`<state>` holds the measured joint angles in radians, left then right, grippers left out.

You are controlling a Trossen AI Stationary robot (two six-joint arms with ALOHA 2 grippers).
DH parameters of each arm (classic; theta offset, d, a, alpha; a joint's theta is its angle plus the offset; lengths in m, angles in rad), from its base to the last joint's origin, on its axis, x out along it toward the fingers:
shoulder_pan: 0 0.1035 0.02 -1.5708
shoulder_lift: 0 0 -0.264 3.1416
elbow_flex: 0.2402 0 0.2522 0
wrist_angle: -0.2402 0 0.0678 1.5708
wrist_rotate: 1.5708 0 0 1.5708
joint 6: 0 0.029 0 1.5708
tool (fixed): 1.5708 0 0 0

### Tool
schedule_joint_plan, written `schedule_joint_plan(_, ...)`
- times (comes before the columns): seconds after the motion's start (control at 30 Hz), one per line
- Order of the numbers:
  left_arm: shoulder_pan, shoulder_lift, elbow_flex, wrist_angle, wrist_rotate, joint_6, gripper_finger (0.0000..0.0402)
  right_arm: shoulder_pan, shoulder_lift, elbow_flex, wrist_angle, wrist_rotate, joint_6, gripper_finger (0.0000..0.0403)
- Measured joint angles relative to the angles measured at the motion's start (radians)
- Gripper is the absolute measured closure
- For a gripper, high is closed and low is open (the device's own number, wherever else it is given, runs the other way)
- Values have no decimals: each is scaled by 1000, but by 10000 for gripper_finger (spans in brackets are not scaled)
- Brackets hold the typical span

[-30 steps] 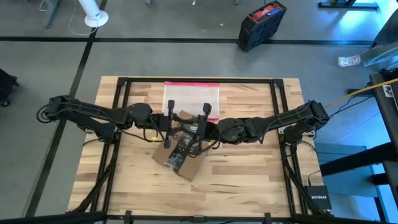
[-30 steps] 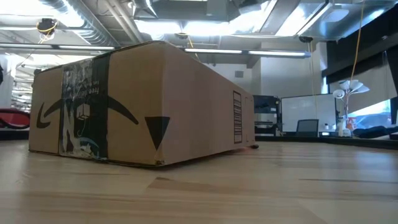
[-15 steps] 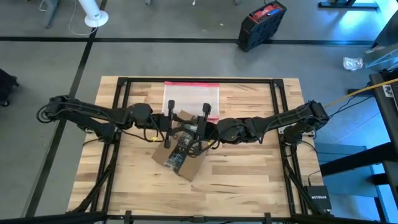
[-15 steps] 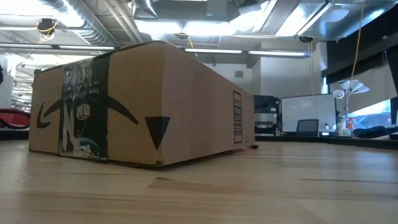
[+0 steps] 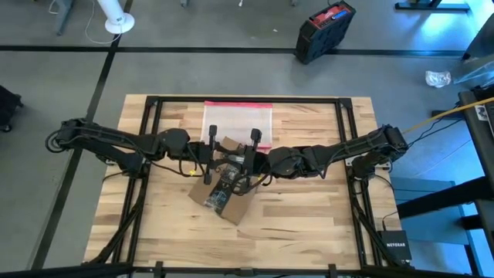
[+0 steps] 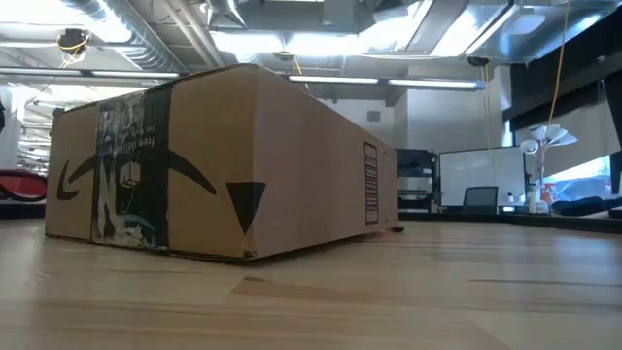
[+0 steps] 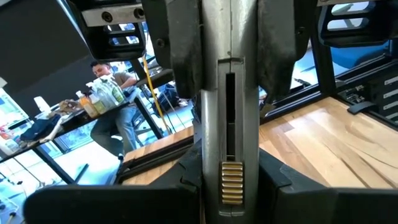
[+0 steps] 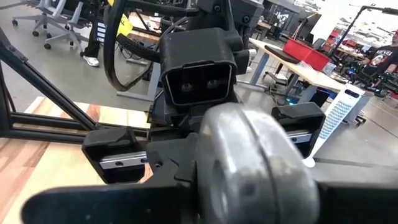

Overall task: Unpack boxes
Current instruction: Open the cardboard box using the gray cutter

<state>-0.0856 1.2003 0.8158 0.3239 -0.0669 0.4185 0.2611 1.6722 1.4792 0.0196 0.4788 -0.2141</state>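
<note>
A brown corrugated cardboard shipping box [image 5: 222, 193] lies near the middle of the wooden table [image 5: 309, 224], turned at an angle to the table's edges, its black printed tape strip [image 5: 220, 191] running along the top. In the low view the box sits flat on the boards, showing the smile-arrow logo [image 6: 136, 180] crossed by the tape, and a barcode print on its long side.

Both arms reach in from the table's left and right edges and meet over the end of the box nearer the far edge. The left gripper [image 5: 210, 158] and the right gripper [image 5: 252, 158] hang close together above that end (each wrist camera shows a grey metal utility knife). Both claws are nearly closed, and neither is clamped on cardboard.

A clear plastic pouch with a pink-red edge [image 5: 238, 118] lies flat by the far edge, just behind the grippers.
</note>
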Motion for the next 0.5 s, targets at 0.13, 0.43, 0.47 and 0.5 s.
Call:
schedule_joint_plan(0.13, 0, 0, 0, -4, 0, -2, 339, 0, 1, 0, -1, 0, 0, 337)
schedule_joint_plan(0.43, -7, -3, 2, -43, -4, -18, 337, 0, 2, -2, -6, 4, 2, 337)
schedule_joint_plan(0.47, -9, -3, 2, -46, -5, -17, 334, 0, 3, -2, -9, 6, 3, 337)
schedule_joint_plan(0.5, -12, -3, 2, -48, -7, -16, 328, 0, 3, -2, -13, 7, 4, 337)
